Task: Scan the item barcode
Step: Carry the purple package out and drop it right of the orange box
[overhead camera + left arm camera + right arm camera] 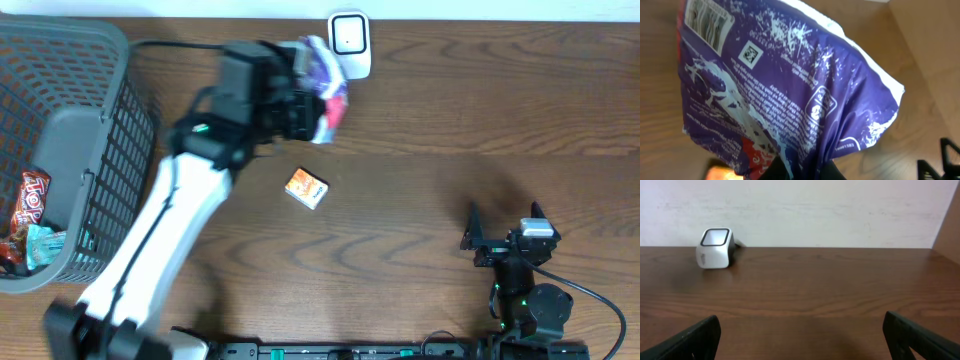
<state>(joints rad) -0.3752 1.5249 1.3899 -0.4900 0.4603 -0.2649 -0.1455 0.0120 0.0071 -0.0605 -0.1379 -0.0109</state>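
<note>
Left claw [303, 108]: clamped on purple packet [790, 85], close by white scanner [350, 42]. Right claw [505, 232]: spread wide, holding nothing, over brown worktop [420, 190].

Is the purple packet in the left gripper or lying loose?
Held: left gripper shut on the purple packet, near the scanner.

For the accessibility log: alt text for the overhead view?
The left claw holds a purple bag close to the white scanner. An orange box lies mid-table, a grey basket of snacks sits at the left, and the right claw rests open.
</note>
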